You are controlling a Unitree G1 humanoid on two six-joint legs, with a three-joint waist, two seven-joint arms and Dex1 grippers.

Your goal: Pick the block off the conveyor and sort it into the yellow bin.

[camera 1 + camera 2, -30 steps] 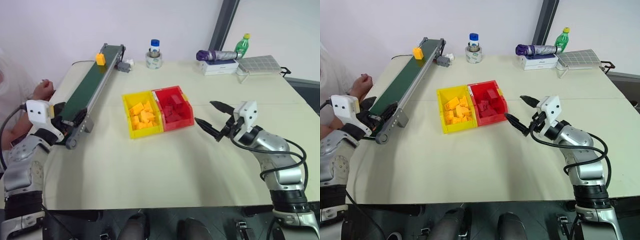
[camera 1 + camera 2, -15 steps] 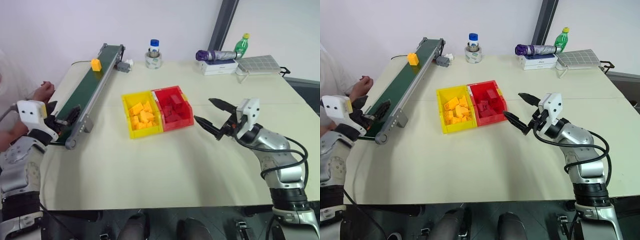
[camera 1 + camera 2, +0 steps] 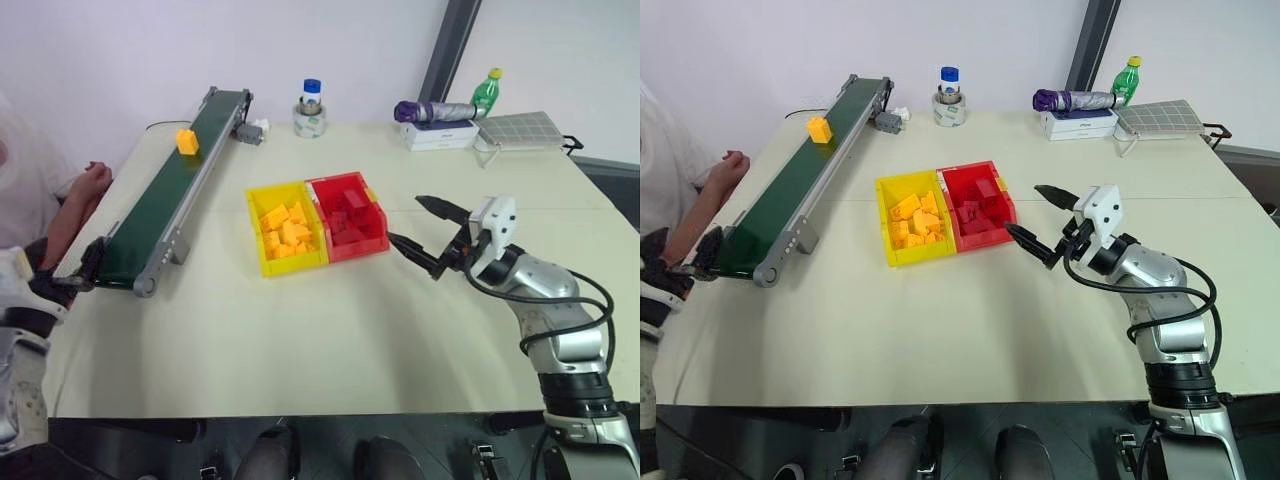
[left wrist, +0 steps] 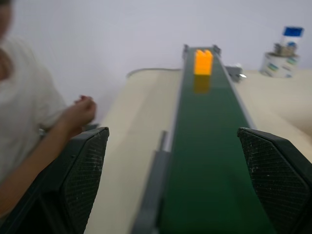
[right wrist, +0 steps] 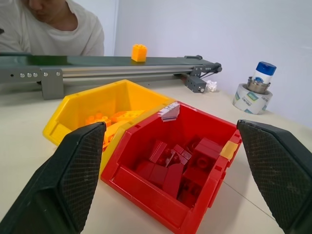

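Observation:
The yellow-orange block [image 3: 187,141] rides on the dark green conveyor [image 3: 170,190], toward its far end. My left gripper [image 3: 74,273] hangs open just off the belt's near end, nothing between its fingers [image 4: 83,180]; the block [image 4: 203,62] sits far up the belt ahead of it. The yellow bin [image 3: 256,212] stands mid-table, holding several orange blocks. My right gripper [image 3: 427,238] hovers open and empty just right of the bins, pointing at them; from its wrist the yellow bin [image 5: 73,105] and the block [image 5: 139,52] show beyond.
The red bin [image 3: 372,214] with dark red blocks touches the yellow bin's right side. A person's hand [image 3: 92,178] rests left of the conveyor. A tape roll with a jar [image 3: 311,112], an umbrella [image 3: 440,110], a green bottle [image 3: 485,90] and a tray [image 3: 520,128] line the far edge.
My left arm has drawn back and leftward off the conveyor's near end, still open. The block has travelled a little down the belt toward me. The right arm has stayed put.

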